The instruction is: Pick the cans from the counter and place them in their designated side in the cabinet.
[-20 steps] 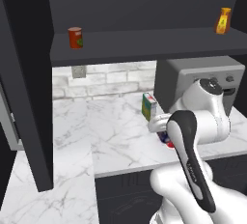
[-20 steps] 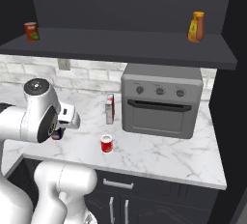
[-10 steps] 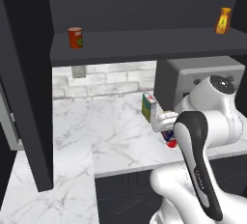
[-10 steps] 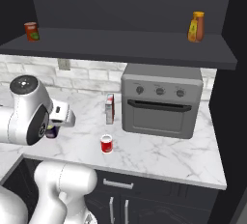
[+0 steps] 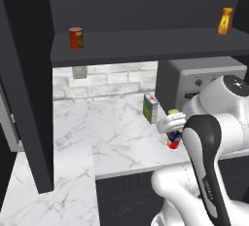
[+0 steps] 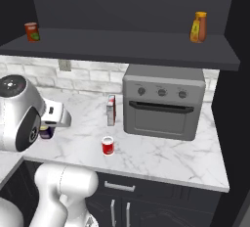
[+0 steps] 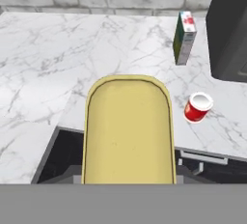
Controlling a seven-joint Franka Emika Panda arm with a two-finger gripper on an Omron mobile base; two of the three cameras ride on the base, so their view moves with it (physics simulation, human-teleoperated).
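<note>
My gripper [image 5: 172,124] is shut on the boxy tin [image 7: 128,126] with the yellow top and dark blue label, holding it above the counter [image 5: 112,132] near its front edge. In the right base view the tin [image 6: 46,132] hangs under the white hand at the left. The short red can [image 6: 108,146] with a white top stands upright on the counter, close to the front edge, right of the held tin [image 7: 198,107]. In the left base view the red can [image 5: 172,144] peeks out just below the tin. The dark cabinet shelf [image 6: 122,45] runs overhead.
An orange-red can [image 5: 75,38] stands at the shelf's left end and a yellow-orange bottle [image 6: 198,27] at its right end. A green-and-white carton [image 6: 111,110] stands beside the grey oven [image 6: 163,101]. A tall dark side panel [image 5: 26,88] drops to the counter on the left.
The arm has swung and the hand has shifted slightly with the tin still in its grip. The red can and carton have not moved.
</note>
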